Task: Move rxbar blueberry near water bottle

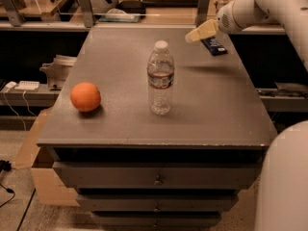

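- Currently, we place the gripper (202, 31) over the far right corner of the table (216, 109), with the arm reaching in from the right; we cannot tell whether it is open or closed.
- We see the snack bar (215, 46) just beside the gripper, on its right. It seems to lie flat on the tabletop, and we cannot tell whether the two touch.
- We see the water bottle (160, 78) standing upright near the middle of the table, well apart from the bar, with an orange (85, 96) farther left.
- We judge the step in hand to be the pick-up, since the bar is not yet near the bottle.
- To do it well, we would come down over the bar's middle and close across its short width, as a flat wrapper gives little height to hold.
- We would lift clear before travelling, then set the bar down on the bare surface to the bottle's right, stopping short so the arm does not tip the bottle.
- We read the bar's long axis as a diagonal, with its far end pointing left toward the gripper and its near end toward the table's right edge.
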You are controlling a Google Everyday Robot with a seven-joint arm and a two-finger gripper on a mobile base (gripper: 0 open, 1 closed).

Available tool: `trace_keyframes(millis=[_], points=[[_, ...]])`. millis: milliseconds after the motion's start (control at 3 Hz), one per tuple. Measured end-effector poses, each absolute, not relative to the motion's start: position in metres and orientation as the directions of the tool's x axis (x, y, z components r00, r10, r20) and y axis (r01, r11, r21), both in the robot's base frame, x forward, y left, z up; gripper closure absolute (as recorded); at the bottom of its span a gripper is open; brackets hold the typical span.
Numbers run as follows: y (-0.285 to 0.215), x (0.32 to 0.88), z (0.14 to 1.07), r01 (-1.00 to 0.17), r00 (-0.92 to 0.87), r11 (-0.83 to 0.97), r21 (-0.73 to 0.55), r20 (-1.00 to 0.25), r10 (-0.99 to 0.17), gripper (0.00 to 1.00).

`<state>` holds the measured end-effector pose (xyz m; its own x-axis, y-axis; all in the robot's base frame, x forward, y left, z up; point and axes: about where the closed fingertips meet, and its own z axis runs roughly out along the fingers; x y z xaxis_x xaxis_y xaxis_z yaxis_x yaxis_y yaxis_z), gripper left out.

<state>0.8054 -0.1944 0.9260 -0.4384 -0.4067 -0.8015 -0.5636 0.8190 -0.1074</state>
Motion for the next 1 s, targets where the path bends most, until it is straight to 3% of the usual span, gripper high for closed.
trace_keyframes(millis=[1000], points=[[-0.206, 0.861, 0.859, -0.458, -0.517, 0.888, -0.05, -0.797, -0.312, 0.0]])
